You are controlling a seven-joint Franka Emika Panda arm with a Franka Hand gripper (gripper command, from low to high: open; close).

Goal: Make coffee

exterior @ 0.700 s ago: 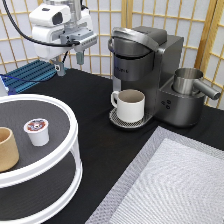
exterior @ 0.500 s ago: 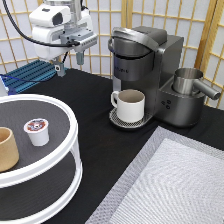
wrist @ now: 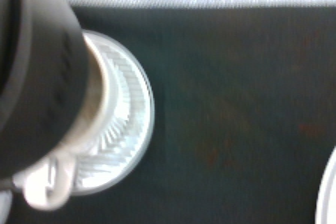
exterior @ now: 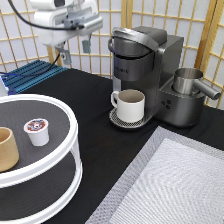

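The coffee pod [exterior: 37, 131], white with a dark red-brown top, stands upright on the top tier of the round two-tier stand [exterior: 60, 107] at the exterior view's left. My gripper [exterior: 74, 51] hangs open and empty high at the exterior view's top left, well above and behind the pod and to the left of the coffee machine [exterior: 150, 65]. A white handled mug [exterior: 130, 105] sits on the machine's round drip tray [exterior: 117, 121]. The wrist view looks down on that silver drip tray [wrist: 124, 125], the mug's handle [wrist: 45, 192] and black tabletop.
A tan handleless cup [exterior: 6, 148] stands beside the pod on the stand. A steel jug [exterior: 189, 82] rests on the machine's right side. A blue rack [exterior: 30, 75] lies at the back left, a grey mat [exterior: 170, 185] at the bottom right, and a paper screen stands behind.
The gripper has risen and drifted slightly toward the exterior view's right, nearer the coffee machine. The pod, cups and mug have not moved.
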